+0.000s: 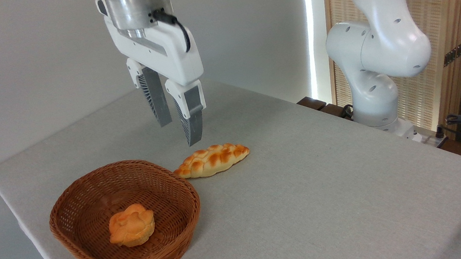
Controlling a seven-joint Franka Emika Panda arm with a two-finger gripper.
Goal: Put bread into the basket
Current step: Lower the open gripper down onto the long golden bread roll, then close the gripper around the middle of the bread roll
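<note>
On the grey bench (307, 190), the wicker basket (97, 257) sits at left with a small round orange bun (131, 224) inside. Above its far rim hangs the claw (178, 132), fingers widely parted and empty. The braided loaf (211, 160) lies flat just right of the basket, below the claw's fingertips, untouched

Golden-brown braided top, pale cream sides — bread (212, 159). Brown woven wicker — basket (97, 257). Orange, glossy bun (131, 224). Pale grey, faintly textured cloth on table (307, 190). White shell, silver metal collar, black cable, grey ribbed fingers (191, 123) on gripper (179, 133). White arm base (379, 60). Light wooden slatted screen (443, 14). Plain off-white wall (23, 62).
</note>
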